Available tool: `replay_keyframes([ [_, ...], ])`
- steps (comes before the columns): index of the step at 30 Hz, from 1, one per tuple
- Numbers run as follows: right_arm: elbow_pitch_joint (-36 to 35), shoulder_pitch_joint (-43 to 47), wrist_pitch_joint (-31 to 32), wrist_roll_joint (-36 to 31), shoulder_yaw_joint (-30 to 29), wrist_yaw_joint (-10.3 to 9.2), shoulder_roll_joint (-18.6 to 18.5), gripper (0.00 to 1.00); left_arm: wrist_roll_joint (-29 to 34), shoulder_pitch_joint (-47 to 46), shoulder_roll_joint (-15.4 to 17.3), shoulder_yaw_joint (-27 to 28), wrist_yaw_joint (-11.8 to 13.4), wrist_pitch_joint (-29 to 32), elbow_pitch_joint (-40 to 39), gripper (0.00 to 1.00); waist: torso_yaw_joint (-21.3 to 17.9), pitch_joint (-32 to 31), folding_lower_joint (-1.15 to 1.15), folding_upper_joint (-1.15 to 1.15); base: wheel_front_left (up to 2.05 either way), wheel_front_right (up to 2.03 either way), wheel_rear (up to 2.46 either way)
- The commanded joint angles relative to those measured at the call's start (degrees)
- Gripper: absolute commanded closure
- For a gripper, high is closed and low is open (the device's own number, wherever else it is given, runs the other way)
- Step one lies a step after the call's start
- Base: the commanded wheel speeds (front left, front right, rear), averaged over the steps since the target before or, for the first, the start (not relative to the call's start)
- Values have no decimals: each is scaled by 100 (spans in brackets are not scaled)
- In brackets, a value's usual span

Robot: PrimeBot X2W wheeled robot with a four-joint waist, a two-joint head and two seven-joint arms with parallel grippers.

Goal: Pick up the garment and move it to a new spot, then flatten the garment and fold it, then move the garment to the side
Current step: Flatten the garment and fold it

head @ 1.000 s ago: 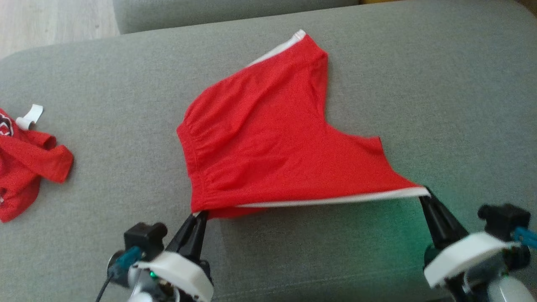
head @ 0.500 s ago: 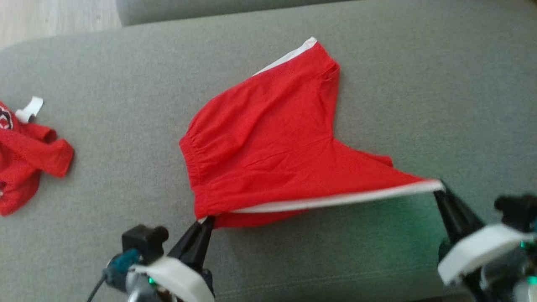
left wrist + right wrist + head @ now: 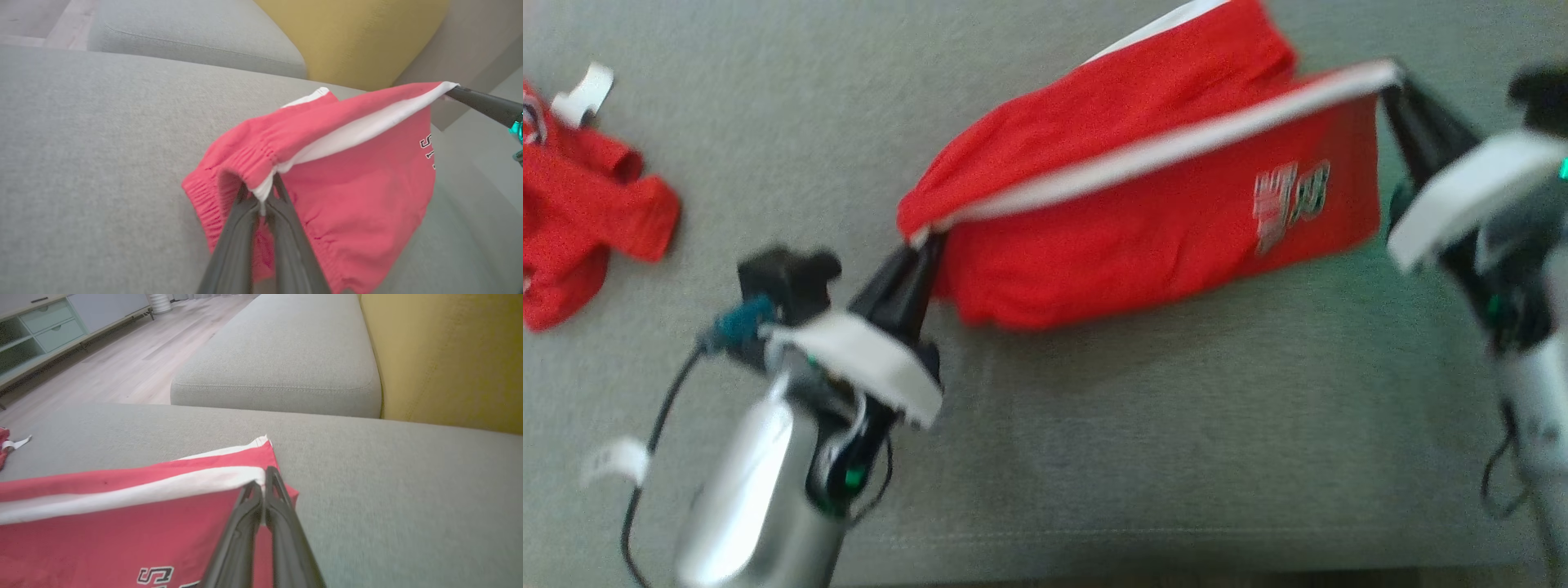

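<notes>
Fold step, likely: left gripper (image 3: 923, 245) and right gripper (image 3: 1390, 82) each clamp a corner of the red shorts (image 3: 1143, 237); next, lay the raised edge across.

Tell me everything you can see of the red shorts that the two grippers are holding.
The red shorts look like soft knit fabric, with a gathered elastic waistband, a white side stripe and white lettering on one leg. The left gripper pinches the stripe's waistband end and the right gripper its hem end, holding that edge raised and taut. The rest hangs and drapes onto the grey sofa cushion.
</notes>
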Motion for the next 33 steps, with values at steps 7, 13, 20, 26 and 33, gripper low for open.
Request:
replay_keyframes([
  [7,1349,-1875,-290,308,574,19,-384,100,-59,-1441,-179,47,-88,-263,662,100,678,742,0,0,0,0,0],
  [13,2288,-2650,-630,496,1012,19,-358,100,-119,-1973,-253,-49,-107,-343,1385,100,782,958,0,0,0,0,0],
  [20,3269,-3098,-1274,718,1669,19,-267,0,-245,-2226,-313,-240,-142,-566,1995,0,818,1021,0,0,0,0,0],
  [26,3483,-2921,-2361,710,1979,19,-256,0,-103,-1962,-289,-305,74,-951,2072,0,710,808,0,0,0,0,0],
  [33,3220,-2167,-3370,443,1703,19,-164,0,254,-1222,-84,-153,823,-1491,1600,0,430,398,0,0,0,0,0],
])
